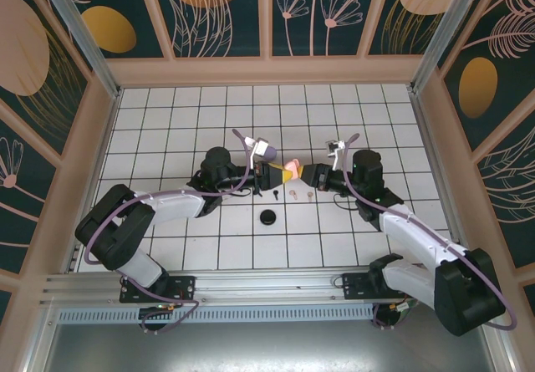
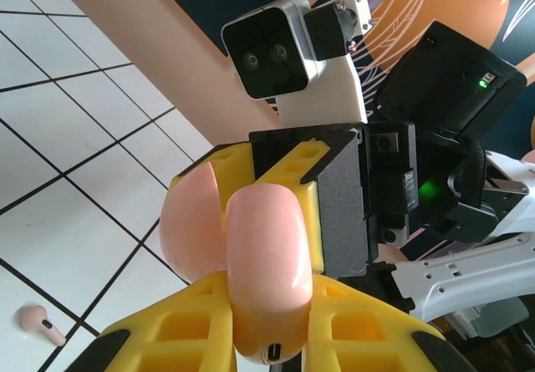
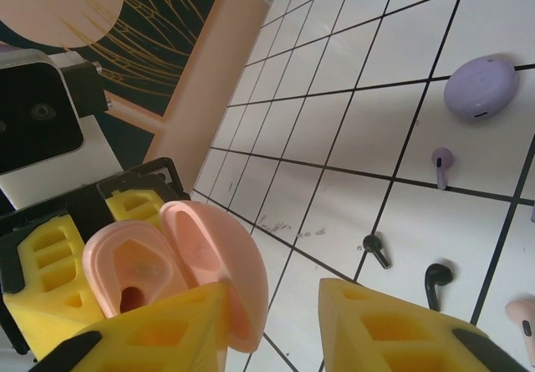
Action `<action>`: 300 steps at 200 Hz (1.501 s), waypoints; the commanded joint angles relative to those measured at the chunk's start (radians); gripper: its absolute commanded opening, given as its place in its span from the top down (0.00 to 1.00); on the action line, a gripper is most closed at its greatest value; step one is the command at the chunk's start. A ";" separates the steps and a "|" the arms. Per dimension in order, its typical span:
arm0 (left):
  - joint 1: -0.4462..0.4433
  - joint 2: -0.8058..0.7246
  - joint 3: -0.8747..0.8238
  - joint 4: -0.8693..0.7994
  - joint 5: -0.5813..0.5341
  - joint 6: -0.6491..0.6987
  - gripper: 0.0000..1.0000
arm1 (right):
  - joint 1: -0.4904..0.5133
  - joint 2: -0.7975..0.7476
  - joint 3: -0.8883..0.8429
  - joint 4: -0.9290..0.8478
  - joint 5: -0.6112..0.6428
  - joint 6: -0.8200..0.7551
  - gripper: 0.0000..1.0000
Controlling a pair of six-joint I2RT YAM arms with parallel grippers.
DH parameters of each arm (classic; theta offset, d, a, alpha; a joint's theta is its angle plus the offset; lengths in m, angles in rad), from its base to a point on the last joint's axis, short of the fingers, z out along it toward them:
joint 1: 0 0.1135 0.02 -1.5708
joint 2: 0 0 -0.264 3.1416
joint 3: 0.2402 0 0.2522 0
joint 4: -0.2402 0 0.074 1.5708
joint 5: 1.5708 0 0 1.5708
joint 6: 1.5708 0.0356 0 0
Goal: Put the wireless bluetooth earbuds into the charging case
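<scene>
Left gripper clamps pink case; right gripper faces it, spread.

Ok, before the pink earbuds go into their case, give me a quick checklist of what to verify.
1. Lid of the pink case open: ok.
2. The left gripper shut on the case: ok.
3. The right gripper open, holding no earbud: ok.
4. The pink earbuds loose on the table near the case: ok.
5. Both sockets in the case empty: cannot tell; one cavity shows and looks empty.
</scene>
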 commanded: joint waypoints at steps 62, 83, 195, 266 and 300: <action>-0.016 0.019 0.015 0.051 0.025 -0.013 1.00 | 0.017 0.006 0.041 0.025 -0.013 -0.026 1.00; -0.016 0.022 0.015 0.053 0.022 -0.016 1.00 | 0.017 0.007 0.044 0.017 -0.007 -0.029 1.00; 0.012 -0.175 0.112 -0.541 -0.253 0.377 0.31 | 0.017 0.070 0.225 -0.353 0.211 -0.290 1.00; 0.068 -0.123 0.376 -1.049 -0.102 0.742 0.22 | 0.052 0.173 0.405 -0.520 0.309 -0.551 1.00; 0.076 -0.036 0.486 -1.192 -0.031 0.831 0.25 | 0.107 0.176 0.432 -0.566 0.337 -0.646 1.00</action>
